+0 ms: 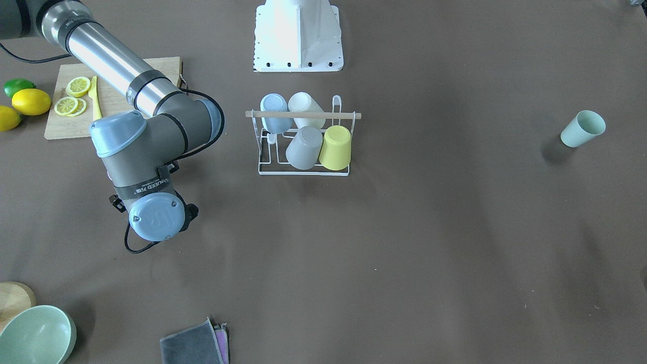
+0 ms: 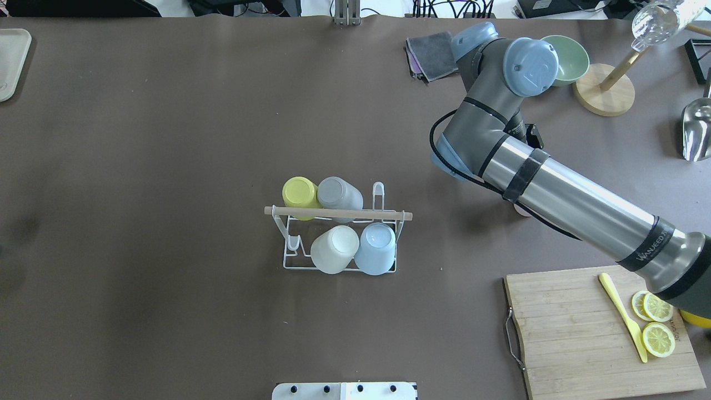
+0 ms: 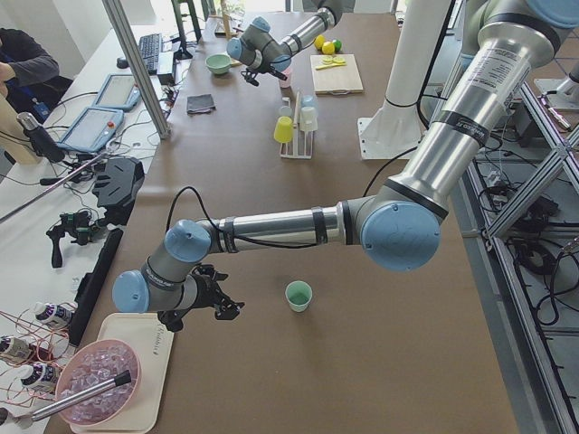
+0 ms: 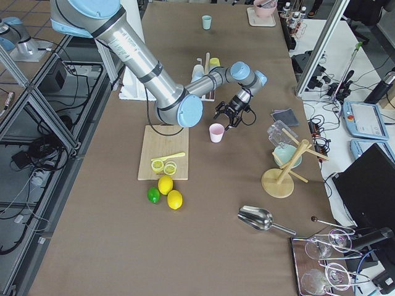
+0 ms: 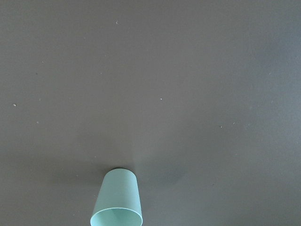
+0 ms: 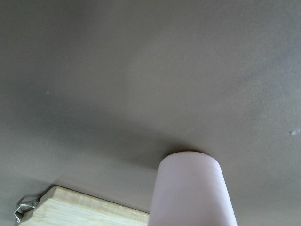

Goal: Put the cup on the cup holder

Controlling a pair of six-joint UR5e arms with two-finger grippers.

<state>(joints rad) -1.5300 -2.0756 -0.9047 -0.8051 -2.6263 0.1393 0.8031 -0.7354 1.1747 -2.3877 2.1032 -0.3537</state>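
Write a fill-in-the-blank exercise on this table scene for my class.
The cup holder carries ___ cups.
In its row, the yellow cup sits next to the ___ cup.
The knife on the cutting board is ___ in colour.
Missing words: four, grey, yellow.

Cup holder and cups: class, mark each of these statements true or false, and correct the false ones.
1. The cup holder carries four cups. True.
2. The yellow cup sits on the holder with its mouth up. False: it is upside down, base up.
3. The mint cup is on the holder. False: it stands alone on the table, well apart from the holder.
4. The pink cup stands on the table near a corner of the cutting board. True.
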